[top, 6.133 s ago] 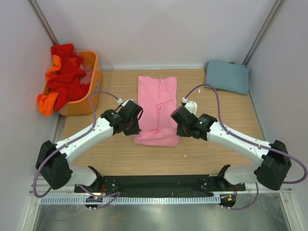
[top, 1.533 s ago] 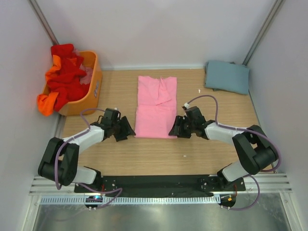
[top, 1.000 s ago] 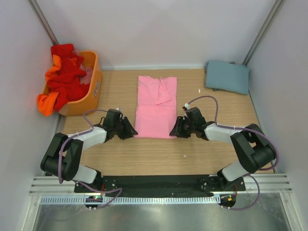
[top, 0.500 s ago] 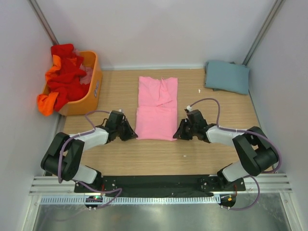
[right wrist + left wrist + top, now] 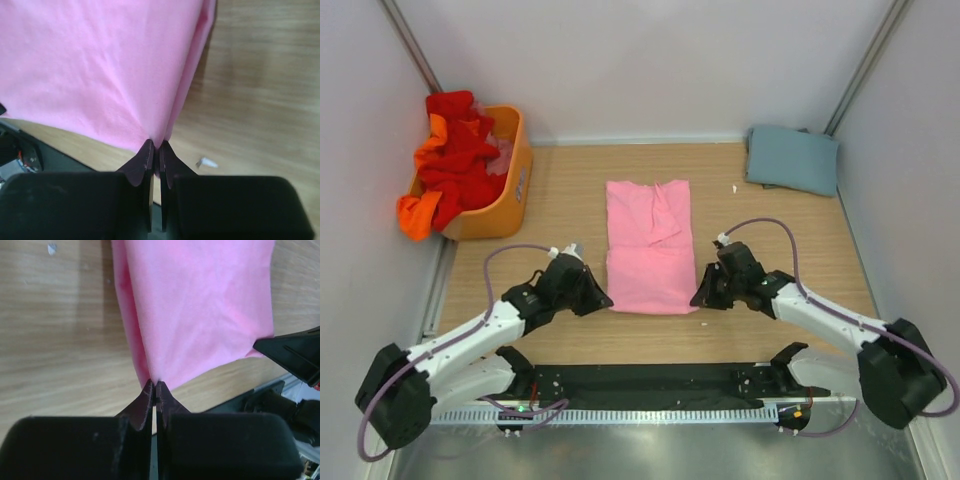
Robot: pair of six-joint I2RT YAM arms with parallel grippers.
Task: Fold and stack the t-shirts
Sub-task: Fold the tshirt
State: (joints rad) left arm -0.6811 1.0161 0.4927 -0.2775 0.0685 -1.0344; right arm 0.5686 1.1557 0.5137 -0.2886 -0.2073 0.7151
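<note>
The light pink t-shirt (image 5: 648, 245) lies in a folded strip at the table's middle, its near edge close to the arms. My left gripper (image 5: 605, 301) is shut on its near left corner, with pink cloth (image 5: 195, 305) pinched between the tips. My right gripper (image 5: 695, 301) is shut on its near right corner, and the cloth (image 5: 100, 70) spreads away from the tips. A folded grey-blue t-shirt (image 5: 792, 159) lies at the back right. Red (image 5: 455, 150) and orange (image 5: 415, 215) t-shirts are heaped in the orange basket (image 5: 510, 190) at the back left.
A small white scrap (image 5: 207, 162) lies on the wood by the right gripper. The black base rail (image 5: 650, 378) runs along the near edge. White walls close in on both sides and the back.
Both grippers have pulled the pink shirt's near edge toward the arms, and the whole shirt has slid nearer. Six seconds ago both grippers were higher, over the shirt's near end.
</note>
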